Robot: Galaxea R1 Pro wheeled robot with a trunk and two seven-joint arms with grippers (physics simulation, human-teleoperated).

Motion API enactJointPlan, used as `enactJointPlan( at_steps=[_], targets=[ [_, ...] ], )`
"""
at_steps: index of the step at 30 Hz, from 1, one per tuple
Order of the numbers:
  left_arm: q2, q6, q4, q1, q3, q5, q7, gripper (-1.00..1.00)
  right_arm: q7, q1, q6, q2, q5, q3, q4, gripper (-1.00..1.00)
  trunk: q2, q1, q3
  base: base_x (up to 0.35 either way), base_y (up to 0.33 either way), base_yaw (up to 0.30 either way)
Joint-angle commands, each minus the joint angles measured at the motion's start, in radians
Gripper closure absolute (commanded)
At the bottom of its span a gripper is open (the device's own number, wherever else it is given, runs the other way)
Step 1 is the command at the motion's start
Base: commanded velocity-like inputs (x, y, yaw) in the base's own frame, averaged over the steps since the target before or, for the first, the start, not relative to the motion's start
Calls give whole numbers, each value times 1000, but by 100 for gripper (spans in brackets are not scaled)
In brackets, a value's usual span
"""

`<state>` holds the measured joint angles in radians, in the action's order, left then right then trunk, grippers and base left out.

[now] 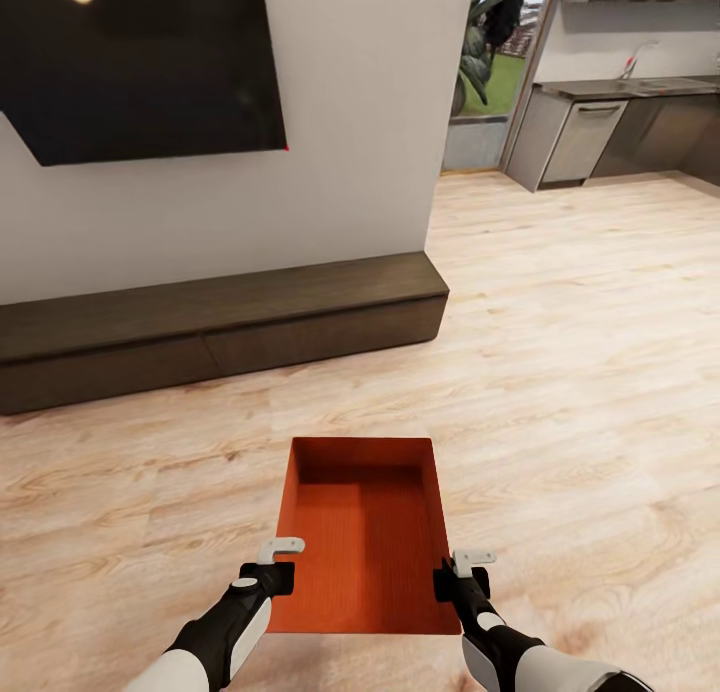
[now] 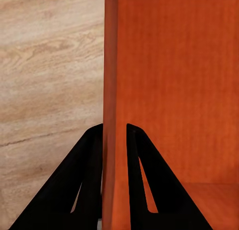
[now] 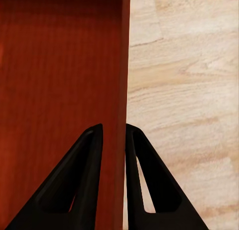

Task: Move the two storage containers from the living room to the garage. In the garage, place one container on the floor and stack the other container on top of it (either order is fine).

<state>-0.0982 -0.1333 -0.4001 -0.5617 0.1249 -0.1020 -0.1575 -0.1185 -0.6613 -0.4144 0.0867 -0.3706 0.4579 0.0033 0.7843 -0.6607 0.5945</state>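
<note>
So far only the carrying has begun: the left gripper [image 1: 283, 564] and right gripper [image 1: 458, 570] each pinch a side wall of one orange-red storage container [image 1: 362, 532], held over the living room's wood-plank floor [image 1: 560, 372]. Beyond it lie the low dark-brown cabinet [image 1: 220, 327] and black TV screen [image 1: 140, 62], so by my judgement the trip to the garage, the second bin and the stacking all remain.

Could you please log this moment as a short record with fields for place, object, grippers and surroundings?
place: living room, light wood floor
object: one orange-red bin, open top, empty
left gripper: shut on the bin's left wall, one finger outside, the other inside
right gripper: shut on the bin's right wall, likewise straddling it
surroundings: black TV screen on white wall, long dark cabinet below; kitchen counter beyond
</note>
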Motion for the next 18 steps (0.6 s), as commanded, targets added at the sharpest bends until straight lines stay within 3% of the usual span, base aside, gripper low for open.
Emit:
enactJointPlan(
  at_steps=[1,18],
  targets=[
    [0,-6,-2,0,2,-2,-15,100,-3,-1,-3,1,-6,-31,0,100,1,0,-1,0,0,0],
    [-2,-6,-4,0,2,-2,-15,100,-3,-1,-3,1,-5,-31,0,100,1,0,-28,0,0,0]
  ],
)
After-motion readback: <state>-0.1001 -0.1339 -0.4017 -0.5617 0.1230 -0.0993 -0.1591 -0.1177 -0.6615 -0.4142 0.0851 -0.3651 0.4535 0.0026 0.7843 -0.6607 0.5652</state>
